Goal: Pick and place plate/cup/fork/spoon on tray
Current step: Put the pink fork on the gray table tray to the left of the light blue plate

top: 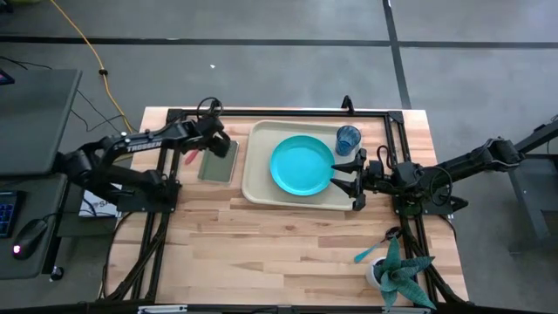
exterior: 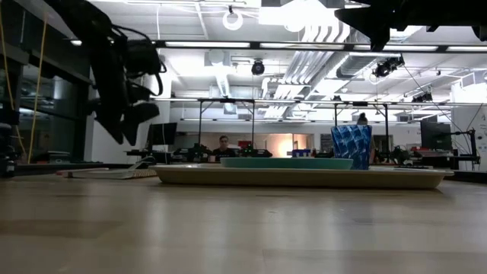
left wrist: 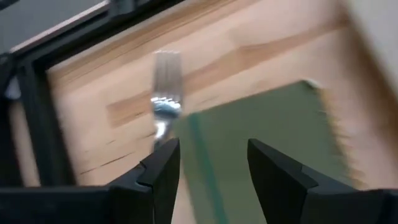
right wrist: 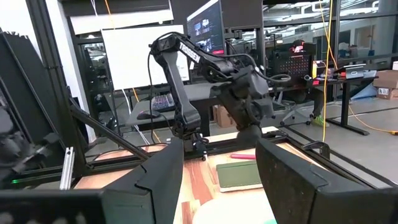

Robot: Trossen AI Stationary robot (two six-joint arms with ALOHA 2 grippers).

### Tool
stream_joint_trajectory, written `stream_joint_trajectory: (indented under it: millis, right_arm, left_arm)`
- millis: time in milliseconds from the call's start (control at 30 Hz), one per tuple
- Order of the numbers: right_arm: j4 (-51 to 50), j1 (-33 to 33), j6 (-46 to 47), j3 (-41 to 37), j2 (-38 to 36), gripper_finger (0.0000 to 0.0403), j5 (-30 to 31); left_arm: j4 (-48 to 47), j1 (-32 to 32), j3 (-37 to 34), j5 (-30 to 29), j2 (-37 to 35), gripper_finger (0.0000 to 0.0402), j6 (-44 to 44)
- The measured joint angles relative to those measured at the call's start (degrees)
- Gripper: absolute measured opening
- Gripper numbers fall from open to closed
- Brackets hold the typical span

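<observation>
The cream tray (top: 261,187) lies mid-table. The turquoise plate (top: 302,166) rests flat in it, and the blue cup (top: 348,139) stands upright at its far right corner. Left of the tray, the pink-handled fork (top: 190,159) lies on the wood beside an olive pad (top: 218,163); its tines (left wrist: 166,81) show in the left wrist view. My left gripper (top: 225,146) hangs open above the pad's far end, tilted down, touching nothing. My right gripper (top: 347,174) stands open over the tray's right rim, holding nothing. The blue-handled spoon (top: 370,253) lies at the front right.
A teal spiky plant in a small pot (top: 397,277) stands at the table's front right corner, next to the spoon. Black frame rails (top: 279,112) run along the table's far edge and down both sides. Bare wood (top: 261,253) fills the near half.
</observation>
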Motion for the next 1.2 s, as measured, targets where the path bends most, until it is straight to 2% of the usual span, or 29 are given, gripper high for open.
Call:
stream_joint_trajectory:
  millis: [300,600,833,1033,1200]
  right_arm:
    - [0.0,0.0,0.01,0.0,0.0,0.0193,0.0]
    - [-0.26,0.0,0.16,0.0,0.0,0.0193,0.0]
    - [-0.26,0.01,0.48,0.0,0.0,0.0193,0.0]
    - [-0.26,0.0,0.61,0.0,0.0,0.0193,-0.02]
    - [-0.27,0.02,1.37,0.0,0.0,0.0193,-0.01]
  left_arm:
    - [-0.28,5.84,0.03,-3.86,7.34,0.0168,-0.41]
    - [-0.76,5.01,0.52,-6.16,12.85,0.0168,-1.22]
    - [0.37,3.6,0.52,-12.53,17.1,0.0168,-3.36]
    - [1.02,3.62,0.5,-8.29,17.73,0.0168,-3.38]
    - [1.25,3.62,0.5,-8.0,17.73,0.0168,-4.2]
